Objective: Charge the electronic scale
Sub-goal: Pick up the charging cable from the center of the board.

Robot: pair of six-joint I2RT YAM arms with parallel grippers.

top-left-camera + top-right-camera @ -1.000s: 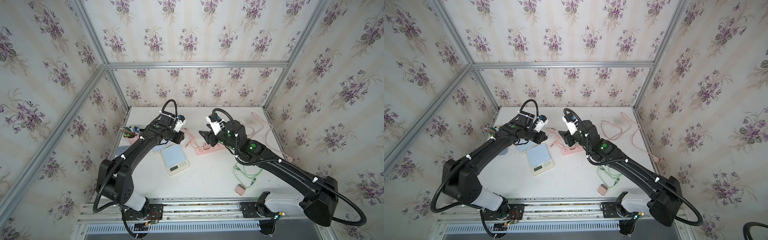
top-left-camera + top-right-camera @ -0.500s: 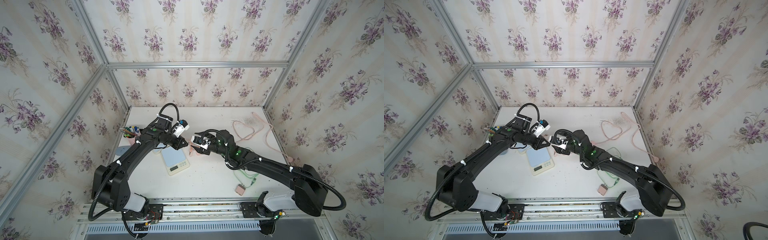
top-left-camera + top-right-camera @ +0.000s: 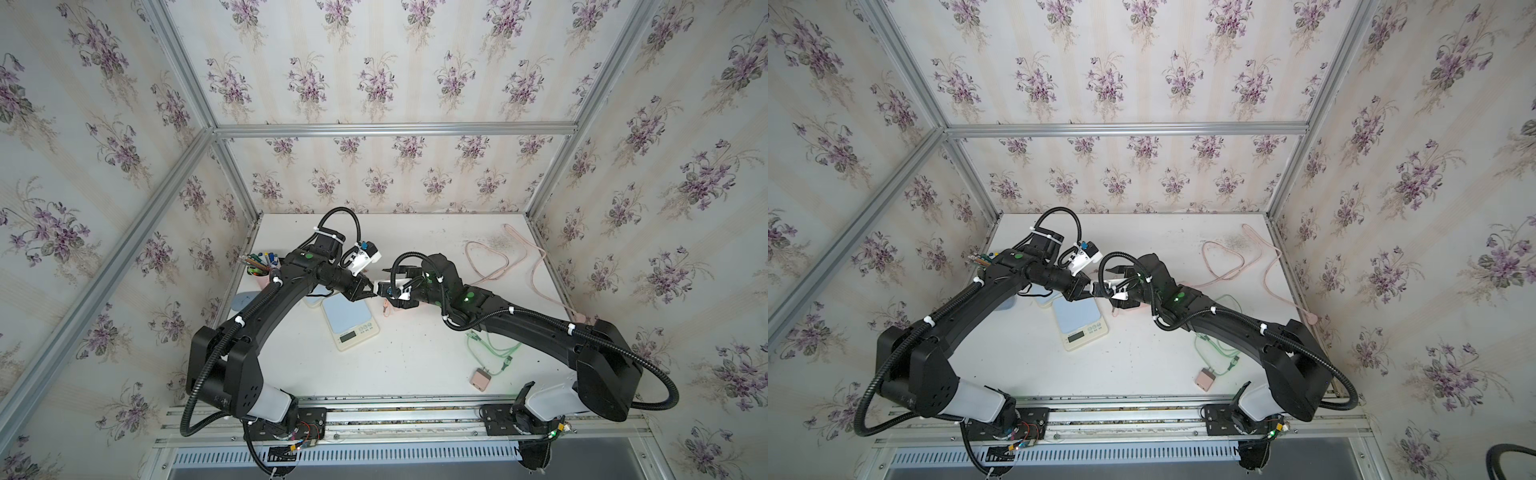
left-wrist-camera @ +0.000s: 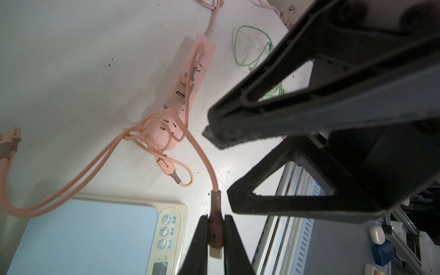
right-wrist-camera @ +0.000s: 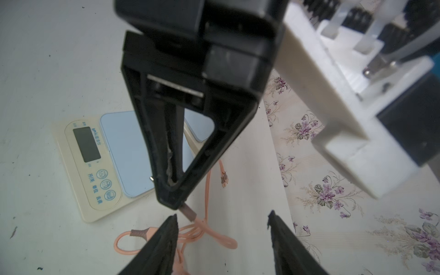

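The electronic scale [image 3: 351,322] [image 3: 1079,328], cream with a blue platform, lies flat left of the table's middle. My left gripper [image 3: 371,291] [image 4: 215,217] hovers over its far right corner. It is shut on the brown plug [image 4: 215,235] of a pink charging cable [image 4: 201,147]. That cable runs back to a pink power strip [image 4: 190,71], where a pink adapter [image 4: 177,95] sits plugged in. My right gripper [image 3: 388,289] [image 5: 222,215] faces the left one, open. Its fingers [image 4: 262,114] flank the cable just beyond the plug [image 5: 189,213] without touching it.
A green cable [image 3: 490,349] and a loose pink adapter [image 3: 481,380] lie at the front right. A long pink cord [image 3: 498,266] loops at the back right. A pen cup [image 3: 259,270] stands by the left wall. A spare cable end [image 4: 166,166] lies beside the scale.
My right arm has swung left and down from above the power strip to meet the left gripper. The left gripper has moved toward the front with the plug, over the scale's far corner.
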